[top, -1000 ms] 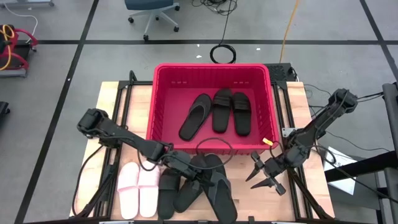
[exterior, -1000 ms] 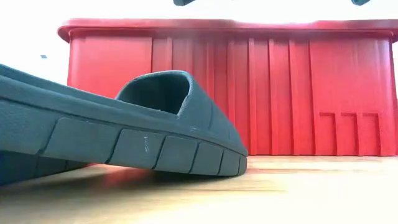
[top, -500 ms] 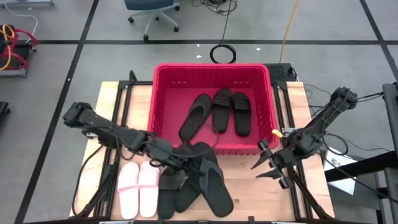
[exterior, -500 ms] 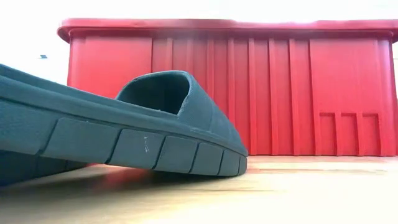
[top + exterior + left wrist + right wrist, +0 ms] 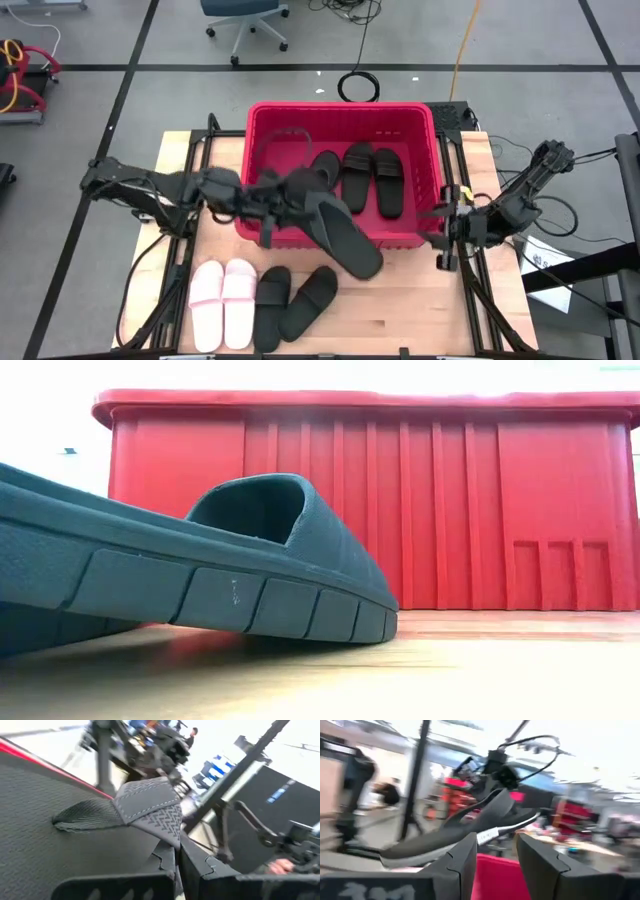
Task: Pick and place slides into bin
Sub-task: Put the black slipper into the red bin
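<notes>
Black flip-flop (image 5: 340,232) clamped by strap in left gripper (image 5: 275,200), held over red bin (image 5: 262,126) near wall, apparently airborne. Right gripper (image 5: 447,228) beside bin, fingers parted, empty.

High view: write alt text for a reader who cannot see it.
The left gripper holds a black thong flip-flop over the near rim of the large red plastic bin, which holds three black sandals. The right gripper rises beside the bin.
</notes>
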